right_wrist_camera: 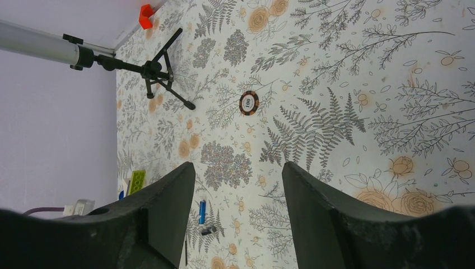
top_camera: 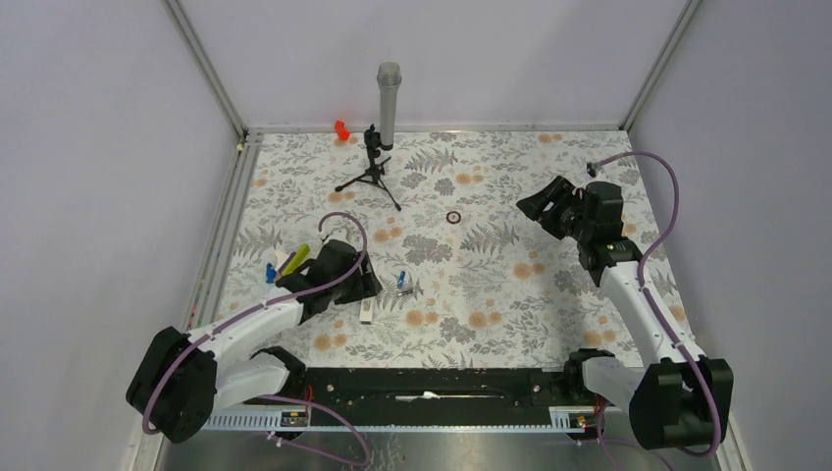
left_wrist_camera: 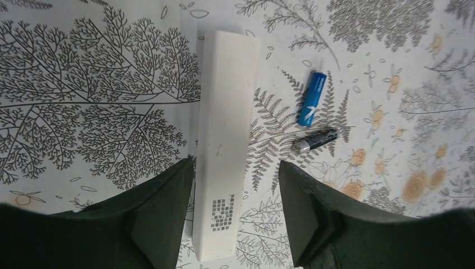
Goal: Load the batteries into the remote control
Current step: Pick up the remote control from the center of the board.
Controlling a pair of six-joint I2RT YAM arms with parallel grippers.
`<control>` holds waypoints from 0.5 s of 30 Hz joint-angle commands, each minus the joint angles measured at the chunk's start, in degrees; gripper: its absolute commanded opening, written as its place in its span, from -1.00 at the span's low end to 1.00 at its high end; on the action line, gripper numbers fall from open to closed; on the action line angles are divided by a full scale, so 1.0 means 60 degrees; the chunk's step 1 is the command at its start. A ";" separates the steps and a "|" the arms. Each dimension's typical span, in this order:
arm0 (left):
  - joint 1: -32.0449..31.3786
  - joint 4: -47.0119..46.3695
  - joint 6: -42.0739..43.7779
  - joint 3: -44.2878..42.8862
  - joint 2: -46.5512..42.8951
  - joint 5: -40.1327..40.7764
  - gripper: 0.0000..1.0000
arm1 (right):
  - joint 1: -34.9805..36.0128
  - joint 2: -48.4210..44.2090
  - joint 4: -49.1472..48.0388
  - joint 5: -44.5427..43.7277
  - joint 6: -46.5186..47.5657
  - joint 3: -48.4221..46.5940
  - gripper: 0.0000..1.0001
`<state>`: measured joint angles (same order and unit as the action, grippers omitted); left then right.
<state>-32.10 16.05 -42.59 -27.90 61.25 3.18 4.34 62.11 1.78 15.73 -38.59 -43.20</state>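
The remote control (left_wrist_camera: 224, 140), a slim white bar with a printed grey block near its close end, lies flat on the floral mat. My left gripper (left_wrist_camera: 235, 168) is open and straddles that end. The left finger (left_wrist_camera: 168, 202) is right against the bar's side, while a strip of mat shows between the bar and the right finger (left_wrist_camera: 302, 207). Two batteries lie just right of the bar: a blue one (left_wrist_camera: 311, 98) and a darker one (left_wrist_camera: 315, 140) with a silvery tip. From above, the remote (top_camera: 366, 312) pokes out under the left gripper (top_camera: 358, 285). My right gripper (top_camera: 535, 206) hangs open and empty at the far right.
A grey microphone (top_camera: 388, 98) on a black tripod (top_camera: 370, 177) stands at the back. A red piece (top_camera: 341, 129) sits by the back wall, and a small ring-shaped chip (top_camera: 454, 217) lies mid-mat. A yellow-green bar (top_camera: 299, 257) and a small blue piece (top_camera: 270, 272) lie left of the left arm.
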 commanded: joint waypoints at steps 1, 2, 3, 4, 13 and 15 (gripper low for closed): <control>-0.0425 -0.0498 -0.0307 0.0021 0.0434 0.0966 0.22 | -0.0035 -0.0120 -0.0355 -0.0064 -0.0019 0.0033 0.32; -0.0497 -0.0444 -0.0286 -0.0025 0.0513 0.1071 0.21 | -0.0035 -0.0140 -0.0355 -0.0091 0.0013 0.0044 0.32; -0.0572 -0.0298 -0.0285 -0.0065 0.0559 0.1190 0.19 | -0.0035 -0.0192 -0.0355 -0.0135 0.0041 0.0067 0.32; -0.0639 -0.0201 -0.0296 -0.0099 0.0602 0.1333 0.18 | -0.0035 -0.0263 -0.0355 -0.0206 0.0062 0.0108 0.32; -0.1000 -0.0257 0.0365 -0.0207 0.1254 0.1862 0.03 | -0.0035 -0.0708 0.0043 -0.0753 0.0279 0.0323 0.35; -0.1029 -0.0244 0.0561 -0.0242 0.1289 0.1905 -0.03 | -0.0033 -0.0750 0.0020 -0.0834 0.0279 0.0382 0.35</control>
<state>-37.71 15.77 -42.26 -27.88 68.12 11.44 4.34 58.89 2.24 13.06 -37.98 -41.54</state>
